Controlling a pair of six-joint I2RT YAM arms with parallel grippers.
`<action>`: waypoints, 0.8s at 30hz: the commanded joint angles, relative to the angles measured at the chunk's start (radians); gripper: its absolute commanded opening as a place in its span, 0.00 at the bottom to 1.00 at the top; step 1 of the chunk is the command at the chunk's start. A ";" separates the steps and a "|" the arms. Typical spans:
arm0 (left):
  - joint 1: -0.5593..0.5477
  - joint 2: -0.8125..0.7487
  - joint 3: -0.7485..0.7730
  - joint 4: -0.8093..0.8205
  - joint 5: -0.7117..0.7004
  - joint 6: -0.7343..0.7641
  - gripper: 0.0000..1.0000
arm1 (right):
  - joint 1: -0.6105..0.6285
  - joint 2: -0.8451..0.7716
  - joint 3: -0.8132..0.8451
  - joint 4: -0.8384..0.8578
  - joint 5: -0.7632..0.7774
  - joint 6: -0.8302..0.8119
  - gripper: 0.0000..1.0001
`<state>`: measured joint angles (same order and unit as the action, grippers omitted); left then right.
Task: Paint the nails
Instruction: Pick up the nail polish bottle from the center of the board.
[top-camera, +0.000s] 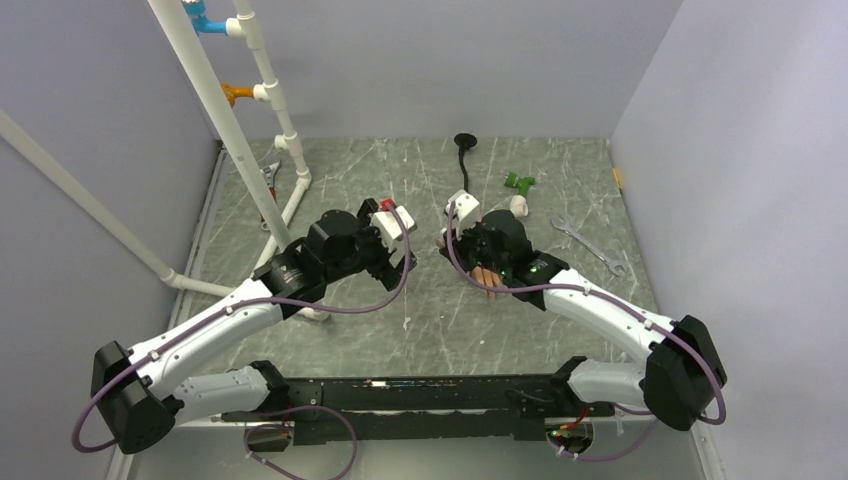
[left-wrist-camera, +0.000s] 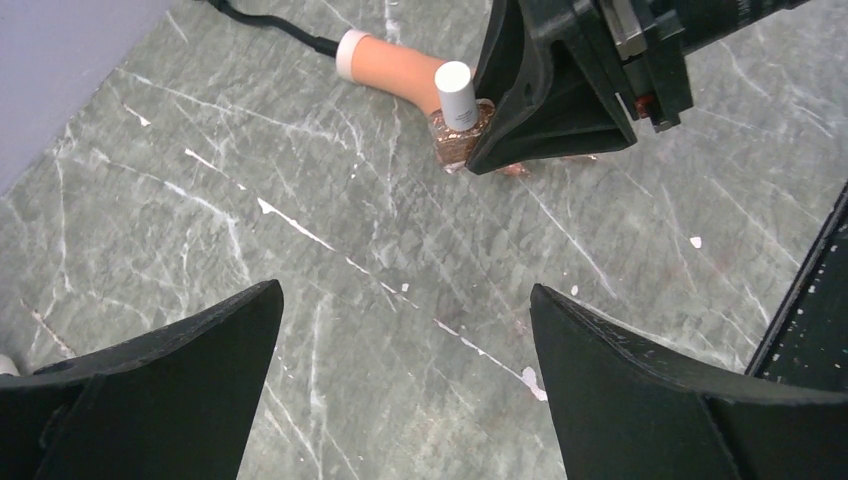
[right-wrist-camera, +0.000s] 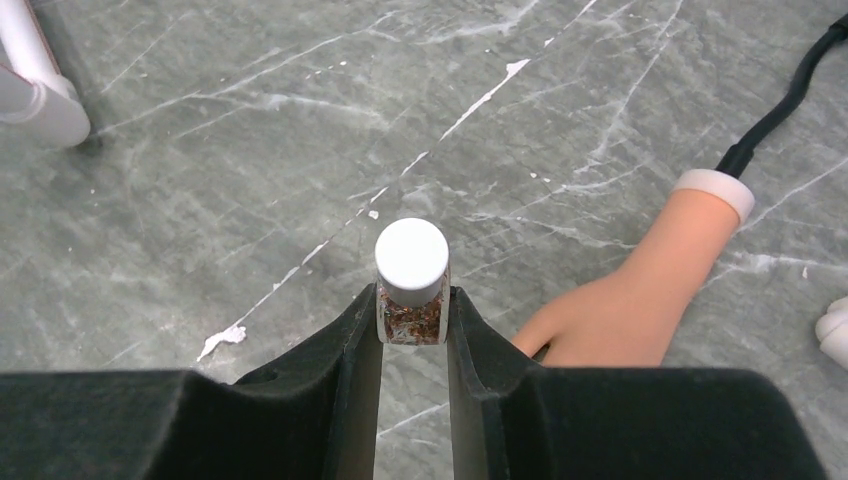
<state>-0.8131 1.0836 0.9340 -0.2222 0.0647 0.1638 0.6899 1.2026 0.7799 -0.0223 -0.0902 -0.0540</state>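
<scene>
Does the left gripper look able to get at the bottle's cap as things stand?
Probably yes. The left gripper is open and faces the cap, which stands free, since the right gripper clamps only the bottle below it. In the left wrist view, only table shows between them.

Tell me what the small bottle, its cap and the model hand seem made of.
The bottle: probably clear glass; glittery brown contents show through. Its cap: matte white plastic, apparently, smooth. The model hand: likely rubber or silicone, peach, dull.
</scene>
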 joint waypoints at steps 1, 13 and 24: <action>0.001 -0.040 -0.013 0.070 0.086 0.006 0.99 | -0.005 -0.020 -0.006 0.012 -0.068 -0.039 0.00; 0.002 -0.147 -0.025 0.045 0.446 0.080 0.94 | -0.006 -0.187 -0.014 -0.063 -0.288 0.052 0.00; 0.033 -0.080 0.017 -0.008 0.711 0.090 0.85 | -0.003 -0.431 -0.199 -0.024 -0.495 0.105 0.00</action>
<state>-0.7887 0.9924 0.9054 -0.2291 0.6529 0.2352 0.6888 0.8211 0.6193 -0.1017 -0.4992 0.0319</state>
